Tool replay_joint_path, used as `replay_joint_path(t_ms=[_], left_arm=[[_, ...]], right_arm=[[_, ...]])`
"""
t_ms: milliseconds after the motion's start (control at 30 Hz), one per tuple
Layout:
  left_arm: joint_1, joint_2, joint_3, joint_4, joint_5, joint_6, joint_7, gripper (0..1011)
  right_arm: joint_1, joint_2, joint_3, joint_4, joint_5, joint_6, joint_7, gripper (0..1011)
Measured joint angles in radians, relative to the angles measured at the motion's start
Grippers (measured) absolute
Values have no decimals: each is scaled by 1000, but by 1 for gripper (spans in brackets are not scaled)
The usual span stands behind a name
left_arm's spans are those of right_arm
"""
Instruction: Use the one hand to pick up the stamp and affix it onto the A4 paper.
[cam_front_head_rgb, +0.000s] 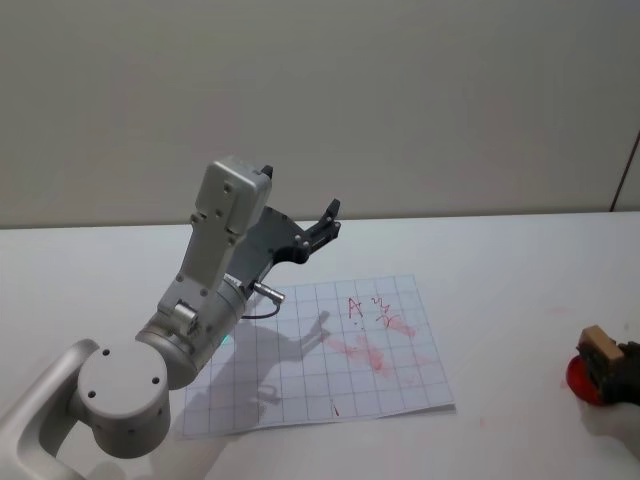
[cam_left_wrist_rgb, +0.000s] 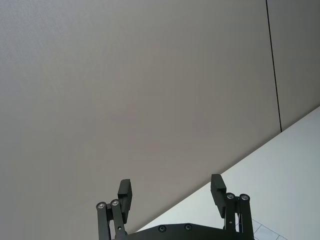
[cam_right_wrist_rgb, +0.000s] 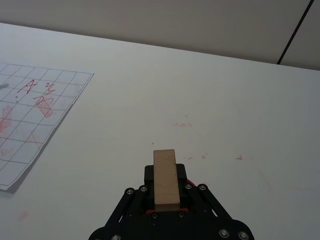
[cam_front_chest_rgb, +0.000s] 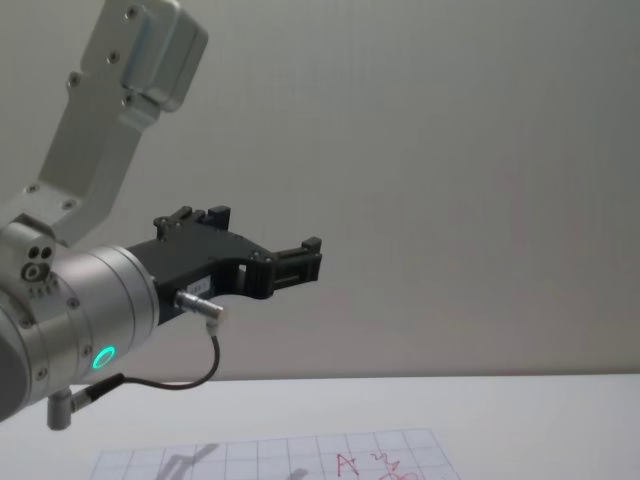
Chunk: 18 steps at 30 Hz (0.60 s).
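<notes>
At right edge of head view, low: right gripper closed on the stamp, tan block over a red base, well apart from the A4 paper. Centre of frame: gridded sheet on white table, red handwritten "A", scribbles and smears beside. Left of centre, raised above the sheet: left gripper, fingers spread wide, holding nothing.

tan stamp upright in the right hand; gridded, red-marked a4 paper flat, well apart.
</notes>
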Motion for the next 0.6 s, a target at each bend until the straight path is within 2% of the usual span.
replay_joint_path(t_ms=[300, 367, 433, 467, 600], left_arm=[[0, 0, 0, 0, 0, 0, 0, 1001], [0, 0, 0, 0, 0, 0, 0, 1001], [0, 0, 0, 0, 0, 0, 0, 1001], [0, 0, 0, 0, 0, 0, 0, 1001], [0, 0, 0, 0, 0, 0, 0, 1001]], right_arm=[[18, -8, -8, 15, -22, 18, 5, 222], [20, -9, -9, 17, -25, 20, 6, 253], [22, -11, -10, 19, -27, 22, 6, 333], [23, -11, -11, 19, -28, 23, 6, 333], [26, -12, -12, 22, -32, 26, 7, 481]])
